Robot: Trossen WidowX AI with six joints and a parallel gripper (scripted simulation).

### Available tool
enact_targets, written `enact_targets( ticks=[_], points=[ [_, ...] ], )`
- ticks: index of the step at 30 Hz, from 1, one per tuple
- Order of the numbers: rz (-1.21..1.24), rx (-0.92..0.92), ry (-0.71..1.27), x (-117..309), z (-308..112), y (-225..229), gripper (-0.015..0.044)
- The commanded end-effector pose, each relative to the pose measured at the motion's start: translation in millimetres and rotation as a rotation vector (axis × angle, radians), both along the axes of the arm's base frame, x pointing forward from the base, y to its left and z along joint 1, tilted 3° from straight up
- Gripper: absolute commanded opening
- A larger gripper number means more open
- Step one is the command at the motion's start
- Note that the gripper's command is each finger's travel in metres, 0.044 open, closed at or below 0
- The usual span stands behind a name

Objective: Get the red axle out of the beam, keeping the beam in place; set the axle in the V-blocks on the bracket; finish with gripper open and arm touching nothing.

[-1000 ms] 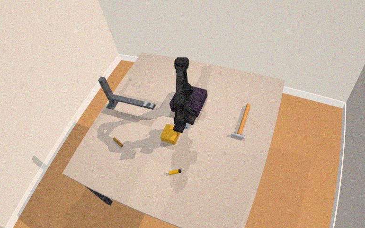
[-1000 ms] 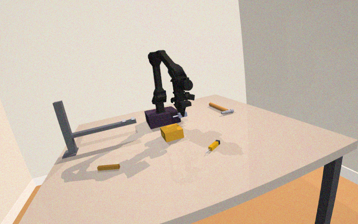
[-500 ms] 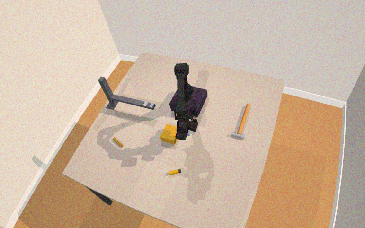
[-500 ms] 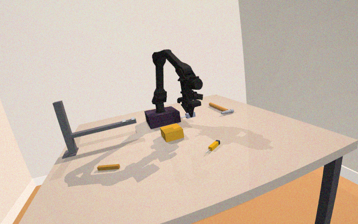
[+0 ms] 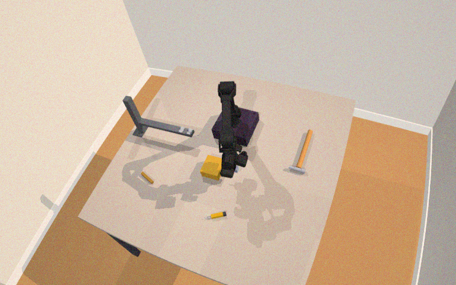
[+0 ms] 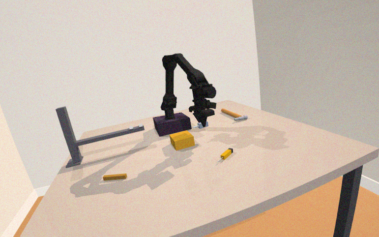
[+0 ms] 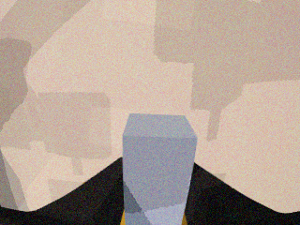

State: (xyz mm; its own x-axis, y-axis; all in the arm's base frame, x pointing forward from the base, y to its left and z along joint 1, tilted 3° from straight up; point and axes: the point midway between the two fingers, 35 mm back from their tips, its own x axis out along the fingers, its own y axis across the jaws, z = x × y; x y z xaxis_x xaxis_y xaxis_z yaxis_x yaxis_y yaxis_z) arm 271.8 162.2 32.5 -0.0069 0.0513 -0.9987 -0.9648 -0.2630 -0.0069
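Note:
The yellow beam (image 5: 211,167) (image 6: 181,140) lies on the table in front of the arm's base. The red axle is not visible in any view. My gripper (image 5: 235,169) (image 6: 202,125) (image 7: 154,167) points down just right of the beam, close to the table top. It is shut on a grey-blue block (image 7: 159,155) (image 6: 198,126), which sticks out between the dark fingers. A sliver of yellow shows at the bottom edge of the wrist view. The grey L-shaped bracket (image 5: 158,125) (image 6: 108,135) stands at the left, with pale V-blocks (image 5: 186,131) (image 6: 136,127) at the end of its arm.
The arm stands on a dark purple base (image 5: 249,120) (image 6: 171,123). A hammer (image 5: 303,150) (image 6: 232,113) lies at the right. A small yellow tool (image 5: 217,215) (image 6: 226,153) lies near the front. A short orange bar (image 5: 147,177) (image 6: 114,176) lies at the left front.

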Motion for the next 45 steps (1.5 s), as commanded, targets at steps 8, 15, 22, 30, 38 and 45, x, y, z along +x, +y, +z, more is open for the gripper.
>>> enact_targets(
  ticks=[8,15,22,30,38,45],
  points=[
    [0.002,-0.002,0.011,-2.5,-20.2,0.6,0.0],
    [0.002,-0.002,0.011,-3.1,-31.7,0.9,0.0],
    [0.002,-0.002,0.012,-4.1,-43.1,1.1,0.0],
    [0.002,-0.002,0.012,-5.6,-54.8,0.9,0.0],
    [0.002,-0.002,0.012,-4.1,-55.1,-2.7,0.0],
    [0.002,-0.003,0.011,-1.3,-55.7,-14.1,0.0]
  ],
)
